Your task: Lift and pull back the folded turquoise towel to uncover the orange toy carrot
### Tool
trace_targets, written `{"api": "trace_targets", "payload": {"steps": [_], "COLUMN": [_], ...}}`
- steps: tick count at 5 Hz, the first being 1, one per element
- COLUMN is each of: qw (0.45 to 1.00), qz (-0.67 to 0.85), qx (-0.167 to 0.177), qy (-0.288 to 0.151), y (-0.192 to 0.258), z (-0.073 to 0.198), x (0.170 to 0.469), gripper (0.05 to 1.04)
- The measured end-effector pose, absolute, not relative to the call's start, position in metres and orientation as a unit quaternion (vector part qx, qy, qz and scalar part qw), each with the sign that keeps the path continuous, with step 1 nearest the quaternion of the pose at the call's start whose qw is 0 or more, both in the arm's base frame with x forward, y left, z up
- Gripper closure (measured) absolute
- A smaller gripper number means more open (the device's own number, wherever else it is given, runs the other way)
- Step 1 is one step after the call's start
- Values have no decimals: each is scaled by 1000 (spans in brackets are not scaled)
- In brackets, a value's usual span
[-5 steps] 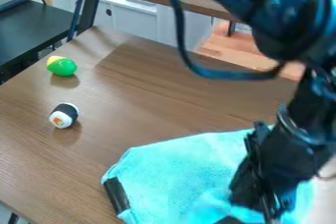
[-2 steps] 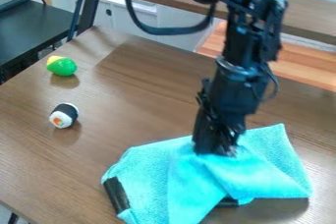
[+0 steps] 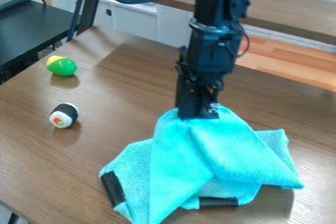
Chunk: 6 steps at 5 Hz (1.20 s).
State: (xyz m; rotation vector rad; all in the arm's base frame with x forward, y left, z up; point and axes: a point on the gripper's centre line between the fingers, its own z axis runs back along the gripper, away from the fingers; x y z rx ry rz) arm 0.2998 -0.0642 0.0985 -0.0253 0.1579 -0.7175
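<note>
Lifted and shifted leftward, the turquoise cloth (image 3: 183,159) now rises to a peak. Leftmost on the counter (image 3: 125,95), a yellow-and-green toy (image 3: 62,66) lies beyond a sushi-roll toy (image 3: 64,116); rightward, the black pincer (image 3: 198,115) grips the cloth, whose lower folds touch the counter.

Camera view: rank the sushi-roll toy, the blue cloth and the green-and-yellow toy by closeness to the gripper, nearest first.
1. Blue cloth: held in the gripper.
2. Sushi-roll toy: toward the view's left.
3. Green-and-yellow toy: also left, farther back.
</note>
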Motion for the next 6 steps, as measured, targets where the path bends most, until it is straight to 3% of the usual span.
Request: {"api": "trace_targets", "payload": {"steps": [2,6], "qw": [952,980], "qz": [-300,-169], "qx": [-32,-86], "qy": [60,62], "y": [-21,29], "z": [128,121], "x": [328,374], "gripper": [1034,1033]}}
